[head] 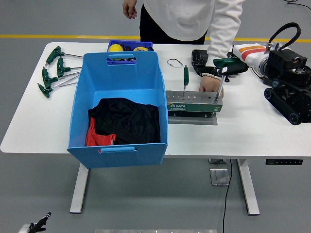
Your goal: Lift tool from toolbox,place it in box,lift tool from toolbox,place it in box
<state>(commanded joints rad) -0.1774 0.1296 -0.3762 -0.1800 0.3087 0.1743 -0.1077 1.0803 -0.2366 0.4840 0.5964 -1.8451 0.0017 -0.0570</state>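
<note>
A grey-green tool rack [194,103] stands on the white table [252,131], just right of a big blue box [119,109]. One green T-handle tool stands upright in the rack, at its left [185,76]; my right gripper holds another at a slant at its right end [222,68]. A person's hand [211,84] rests on the rack's far side, beside the right tool. The box holds black and red cloth [124,121]. Several green T-handle tools [54,72] lie on the table's far left. A small part of my left hand [38,225] shows at the bottom left, below the table. My right arm is in view at the upper right.
A small blue tray [130,46] with a yellow item sits behind the box. My right arm fills the table's right end. A black case [200,59] and a thin wire loop [175,62] lie behind the rack. The person stands at the far side.
</note>
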